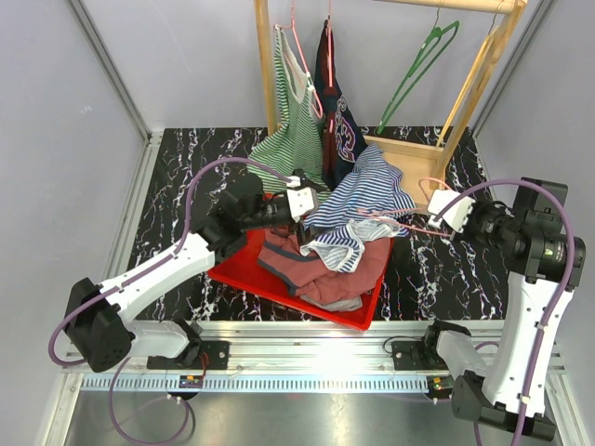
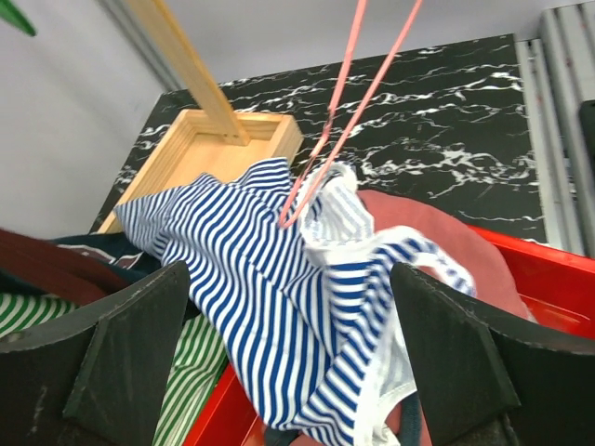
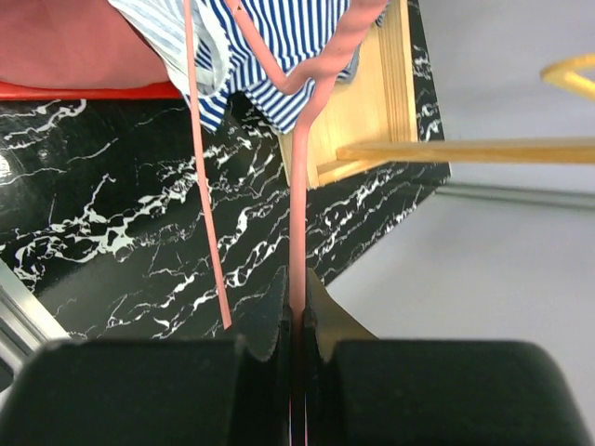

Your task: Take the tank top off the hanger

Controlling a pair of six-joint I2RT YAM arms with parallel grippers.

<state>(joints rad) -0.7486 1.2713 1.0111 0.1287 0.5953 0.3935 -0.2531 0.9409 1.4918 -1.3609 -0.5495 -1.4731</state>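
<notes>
The right gripper (image 3: 296,321) is clamped tight on the pink hanger (image 3: 297,214), the thick bar of which is pinched between the two closed fingers. The left gripper (image 2: 288,279) is seen with its jaws spread wide and nothing held between them. It is poised just in front of the blue-and-white striped tank top (image 2: 251,269).

The tank top is draped over the heap of clothes in the red tray (image 1: 246,279), with one edge lying towards the wooden rack base (image 2: 209,139). The far end of the hanger lies on top of the striped cloth, so the top is judged not yet free of it. A maroon garment (image 1: 321,274) lies beneath it in the tray.

Several things could go wrong from here. If the hanger is pulled away while the cloth is not held, the whole top may be dragged out of the tray and across the marble table (image 3: 112,204). If the open jaws are closed carelessly, the hanger wire or the maroon garment may be caught along with the top. A strap may also snag on the hanger's bend.

No brand or label can be read. Lettering is seen on the navy jersey (image 1: 339,121) hung on the rack, but it is too small to be made out.
</notes>
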